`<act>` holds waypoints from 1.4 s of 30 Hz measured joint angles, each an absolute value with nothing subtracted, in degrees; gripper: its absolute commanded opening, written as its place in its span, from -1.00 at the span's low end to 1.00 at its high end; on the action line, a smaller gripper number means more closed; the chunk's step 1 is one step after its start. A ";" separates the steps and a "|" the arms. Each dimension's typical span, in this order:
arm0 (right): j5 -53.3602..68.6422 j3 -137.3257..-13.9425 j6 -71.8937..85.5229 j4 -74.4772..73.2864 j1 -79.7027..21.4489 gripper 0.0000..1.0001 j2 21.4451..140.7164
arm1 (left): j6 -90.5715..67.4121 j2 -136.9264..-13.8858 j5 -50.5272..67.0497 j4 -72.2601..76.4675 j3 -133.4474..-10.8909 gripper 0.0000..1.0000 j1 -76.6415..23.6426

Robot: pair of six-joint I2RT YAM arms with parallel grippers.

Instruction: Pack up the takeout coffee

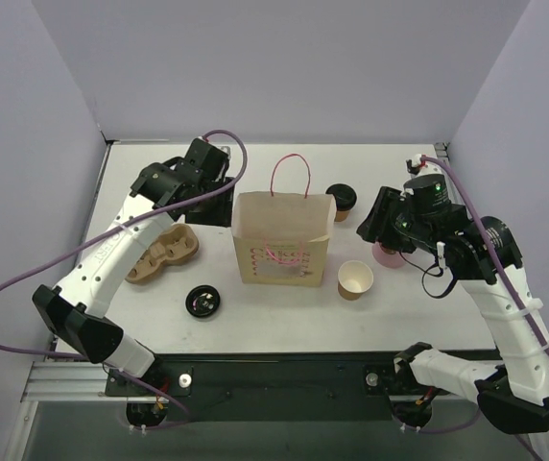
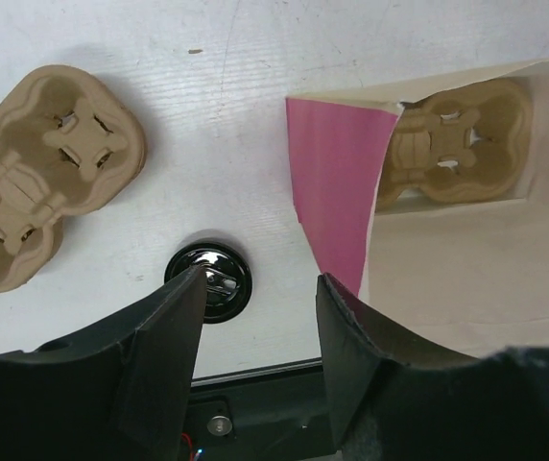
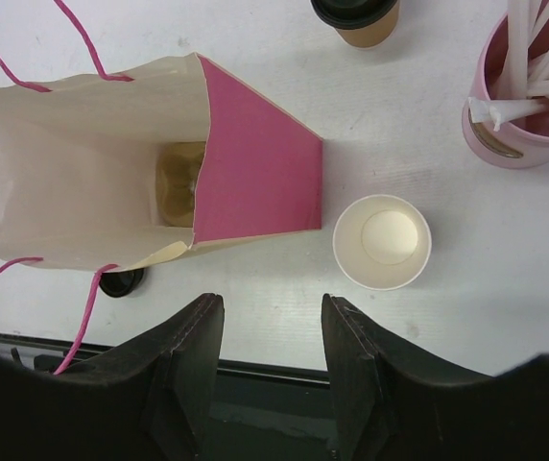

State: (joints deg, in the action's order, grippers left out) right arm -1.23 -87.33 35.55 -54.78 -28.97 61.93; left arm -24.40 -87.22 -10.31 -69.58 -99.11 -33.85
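- The takeout coffee [image 1: 342, 200] stands upright just right of the paper bag's [image 1: 281, 240] far corner.
- Your right gripper [image 3: 273, 375], spread and empty, is nearer; the cup lies ahead of it.
- Your left gripper [image 2: 255, 336] is spread and empty too.

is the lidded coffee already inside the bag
No, the takeout coffee stands outside the paper bag, just off its right side.

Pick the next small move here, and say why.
Probably swing the right claw toward the takeout coffee: it stands lidded on the table, beside the paper bag and nearer that arm, whose claw is open and empty. A carrier already sits inside the bag.
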 measured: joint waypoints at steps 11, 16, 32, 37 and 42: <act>-1.37 -87.33 37.21 -54.52 -29.69 -0.09 62.19 | -24.80 -84.86 -8.21 -64.53 -100.73 0.12 -33.87; -1.69 -87.33 37.50 -54.52 -29.69 -0.09 62.13 | -24.86 -84.44 -5.41 -61.58 -99.63 0.00 -33.87; -4.16 -86.17 37.10 -54.43 -29.69 -0.07 59.42 | -24.10 -85.97 -1.50 -58.24 -98.52 -1.00 -34.74; -7.51 -87.68 32.82 -54.41 -29.67 0.02 61.82 | -23.11 -85.21 -1.85 -58.02 -95.24 -0.87 -34.72; -8.88 -95.61 25.39 -53.15 -25.15 0.23 70.85 | -22.57 -85.14 -3.25 -57.95 -94.21 -0.68 -34.68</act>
